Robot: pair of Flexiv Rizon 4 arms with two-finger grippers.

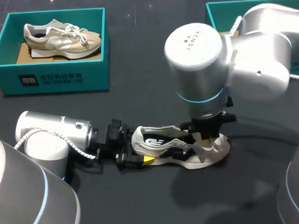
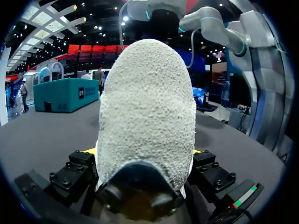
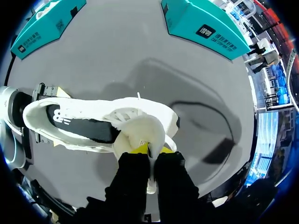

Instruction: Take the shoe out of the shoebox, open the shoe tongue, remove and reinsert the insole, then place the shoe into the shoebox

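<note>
A white shoe (image 1: pixel 180 150) lies on its sole on the dark table, heel toward my left arm. Its fuzzy heel (image 2: pixel 147 112) fills the left wrist view. My left gripper (image 1: pixel 141 149) stands wide around that heel, with a yellow-tipped finger pressed on each side (image 3: pixel 60 89). My right gripper (image 1: pixel 205 139) comes down from above over the laces. In the right wrist view it (image 3: pixel 149 150) is shut on the white tongue (image 3: pixel 140 130), which is pulled up. A black insole (image 3: pixel 84 123) shows inside the shoe's opening.
A teal shoebox (image 1: pixel 55 78) at the back left holds a beige shoe (image 1: pixel 62 39). A second teal box (image 1: pixel 220 13) stands at the back right, partly hidden behind my right arm. Bare dark table lies between the boxes and the white shoe.
</note>
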